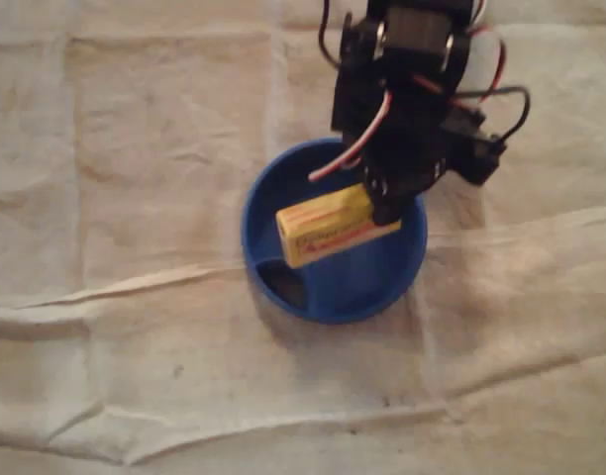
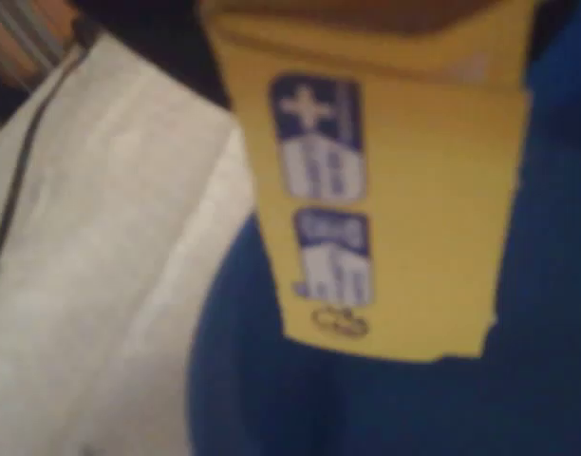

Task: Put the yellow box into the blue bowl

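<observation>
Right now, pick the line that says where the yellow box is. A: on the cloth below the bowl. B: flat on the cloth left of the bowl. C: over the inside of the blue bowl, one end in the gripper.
C: in the overhead view the yellow box sits within the rim of the blue bowl, its right end in the gripper.

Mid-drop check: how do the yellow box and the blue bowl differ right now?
The yellow box is rectangular and printed; the blue bowl is round and plain. The box is smaller than the bowl. The jaws hold the box by one end; the bowl rests on the cloth.
</observation>
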Tool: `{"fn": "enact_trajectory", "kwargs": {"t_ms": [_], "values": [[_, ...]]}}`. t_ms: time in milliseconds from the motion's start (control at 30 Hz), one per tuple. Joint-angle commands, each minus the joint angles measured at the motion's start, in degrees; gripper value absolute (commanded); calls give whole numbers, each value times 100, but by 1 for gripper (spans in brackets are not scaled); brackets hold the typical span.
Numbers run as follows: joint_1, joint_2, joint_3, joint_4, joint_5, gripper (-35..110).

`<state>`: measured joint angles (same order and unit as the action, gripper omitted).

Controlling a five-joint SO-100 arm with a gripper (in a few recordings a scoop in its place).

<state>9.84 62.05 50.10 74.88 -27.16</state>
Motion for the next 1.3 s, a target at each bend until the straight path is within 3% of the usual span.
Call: {"fn": "enact_trajectory", "kwargs": {"t_ms": [0, 367, 700, 1067, 1267], "values": [[-9, 193, -510, 44, -18, 1], [158, 193, -510, 44, -26, 2], [308, 264, -510, 53, -26, 21], [334, 281, -510, 62, -26, 20], [448, 413, -501, 62, -26, 10]]}}
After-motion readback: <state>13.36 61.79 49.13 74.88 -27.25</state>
